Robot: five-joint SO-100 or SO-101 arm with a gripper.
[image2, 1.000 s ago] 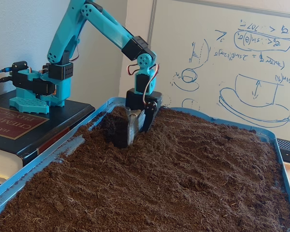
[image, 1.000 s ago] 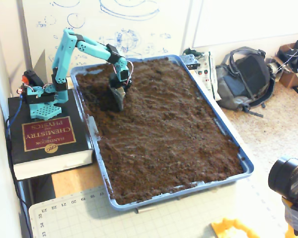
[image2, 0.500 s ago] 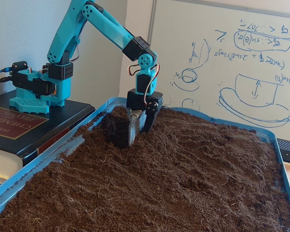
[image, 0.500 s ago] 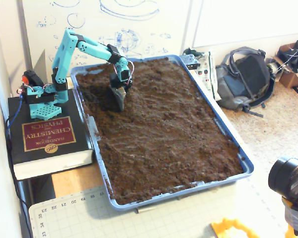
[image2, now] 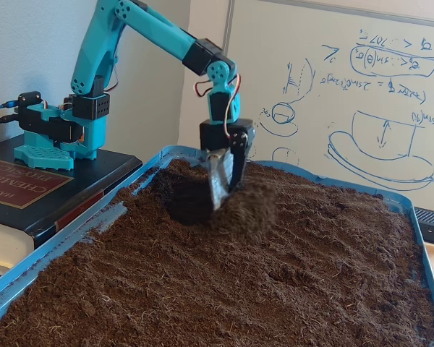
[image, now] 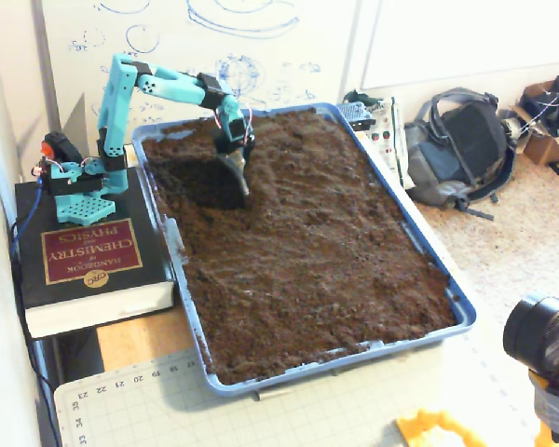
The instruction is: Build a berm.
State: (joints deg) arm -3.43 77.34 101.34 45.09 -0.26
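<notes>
now the claw [image2: 223, 189] hangs tip-down just above the soil at the far end of the blue tray [image: 452, 307], a metal trowel-like blade held in its jaws. just beside it, on the right in the low fixed view, a small blurred heap of soil, the berm [image2: 247, 210], rises above the flatter soil, and on its other side lies a dark scooped hollow [image: 205, 182].

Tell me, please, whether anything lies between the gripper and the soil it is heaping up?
Yes, a metal trowel-like blade held in the gripper does. The gripper hangs just over a dug hollow, with a blurred clump of soil right beside it. Only loose soil fills the blue tray.
</notes>
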